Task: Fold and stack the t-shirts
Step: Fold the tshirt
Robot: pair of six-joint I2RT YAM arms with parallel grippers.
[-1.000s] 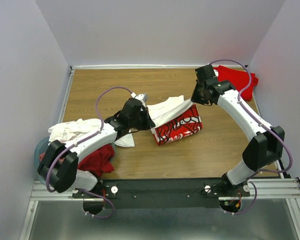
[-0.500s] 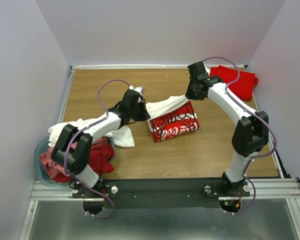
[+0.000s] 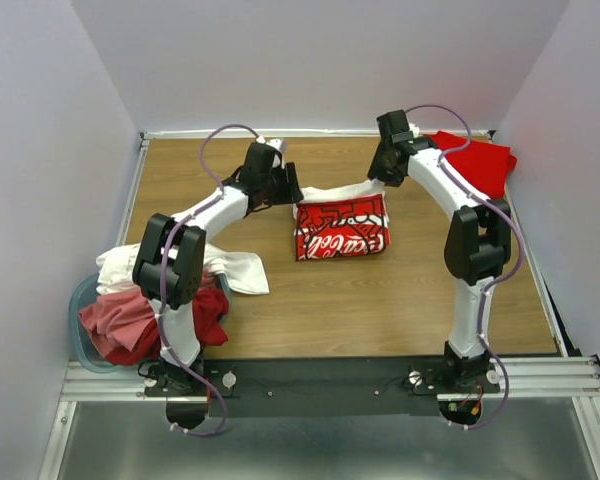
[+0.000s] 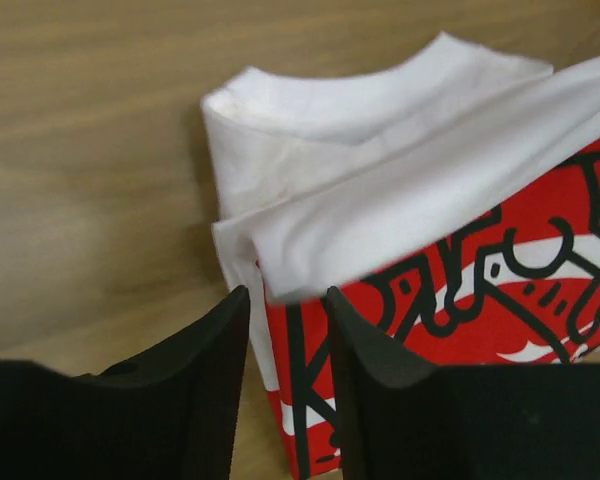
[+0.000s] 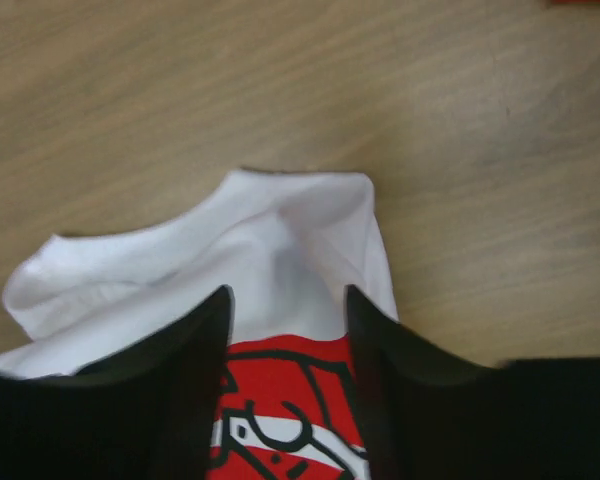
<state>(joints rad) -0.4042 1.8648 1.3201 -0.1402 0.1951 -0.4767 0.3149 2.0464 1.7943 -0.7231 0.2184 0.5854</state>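
Observation:
A white t-shirt with a red printed graphic (image 3: pixel 340 226) lies folded on the wooden table, mid-back. My left gripper (image 3: pixel 291 189) hovers at its back left corner. In the left wrist view that gripper (image 4: pixel 286 305) is open, with the shirt's folded edge (image 4: pixel 380 200) lying under and beyond the fingertips. My right gripper (image 3: pixel 379 181) is at the shirt's back right corner. It is open too (image 5: pixel 286 300), standing astride the white hem (image 5: pixel 270 240) without pinching it. A folded red t-shirt (image 3: pixel 477 160) lies at the back right corner.
At the left edge a heap of loose white (image 3: pixel 140 262) and red and pink (image 3: pixel 130 325) t-shirts spills over a pale blue tub (image 3: pixel 78 300). A white piece (image 3: pixel 245 270) trails onto the table. Walls close in on three sides.
Both arms swung the printed shirt toward the back of the table and laid it down flat. Both grippers, shut on its corners before, have opened and let go.

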